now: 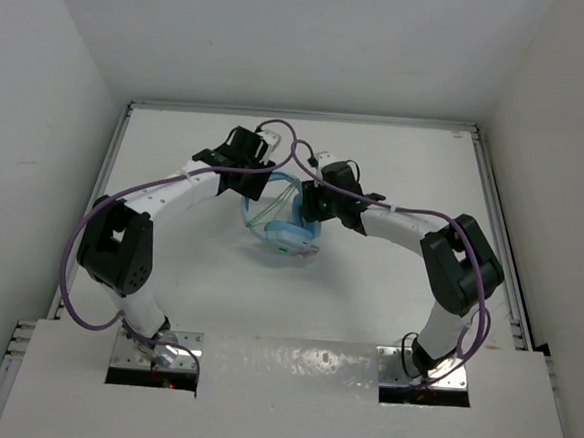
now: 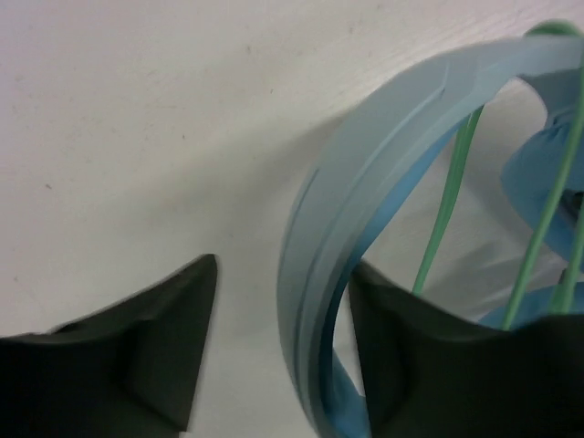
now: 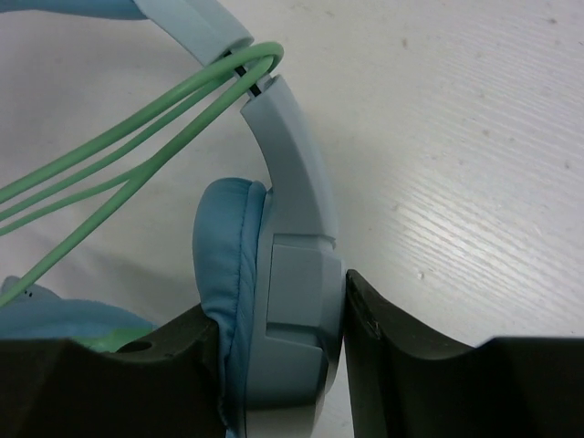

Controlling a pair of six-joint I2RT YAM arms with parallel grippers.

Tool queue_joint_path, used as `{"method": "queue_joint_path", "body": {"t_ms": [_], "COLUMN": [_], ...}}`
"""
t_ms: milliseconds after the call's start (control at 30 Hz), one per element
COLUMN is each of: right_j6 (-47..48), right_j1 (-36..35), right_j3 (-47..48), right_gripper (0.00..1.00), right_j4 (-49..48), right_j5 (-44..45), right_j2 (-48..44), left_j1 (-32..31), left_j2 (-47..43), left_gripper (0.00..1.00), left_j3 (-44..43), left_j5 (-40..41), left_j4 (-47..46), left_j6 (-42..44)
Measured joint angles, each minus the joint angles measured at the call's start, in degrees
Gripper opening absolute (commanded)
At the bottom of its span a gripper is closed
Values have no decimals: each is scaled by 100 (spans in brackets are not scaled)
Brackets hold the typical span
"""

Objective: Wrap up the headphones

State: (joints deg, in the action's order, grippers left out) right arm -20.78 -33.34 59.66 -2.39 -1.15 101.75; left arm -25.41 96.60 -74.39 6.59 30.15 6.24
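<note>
At mid desk [image 1: 167,280] the headphones [image 1: 289,234] are held up between both arms, headband [image 2: 319,228] arching far-left: right claw [image 3: 283,292] is clamping an ear cup [image 3: 233,265], left claw [image 2: 285,265] is straddling the headband, jaws apart.

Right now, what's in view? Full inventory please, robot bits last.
headphones: 1, light blue, mid-table
cord: 1, pale green, several strands running to the headband
table: 1, white, under everything
walls: white, left, back and right of the table
mounting plates: 2, metal, near edge
cables: purple, one run along each arm
left arm: 1, white and black, reaching in from the left
right arm: 1, white and black, reaching in from the right
left jaws: black, open, straddling the headband
right jaws: black, closed on an ear cup
</note>
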Motion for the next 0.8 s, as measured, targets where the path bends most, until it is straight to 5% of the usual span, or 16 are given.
{"method": "queue_joint_path", "body": {"t_ms": [100,633,800], "right_j6": [4,142,181], "right_j1": [15,70,254], "right_j3": [7,186,380], "right_gripper": [0,0,0], "right_j4": [271,1204,1639], "right_j5": [212,1174,1316], "right_j2": [-2,-39,-365], "left_j1": [0,149,1132], "left_j2": [0,-546,-1207], "left_gripper": [80,99,99], "left_j3": [-131,-299,-258], "left_j5": [-85,-149,-516], "left_j4": [-111,-234,-98], "left_j6": [-22,-35,-70]}}
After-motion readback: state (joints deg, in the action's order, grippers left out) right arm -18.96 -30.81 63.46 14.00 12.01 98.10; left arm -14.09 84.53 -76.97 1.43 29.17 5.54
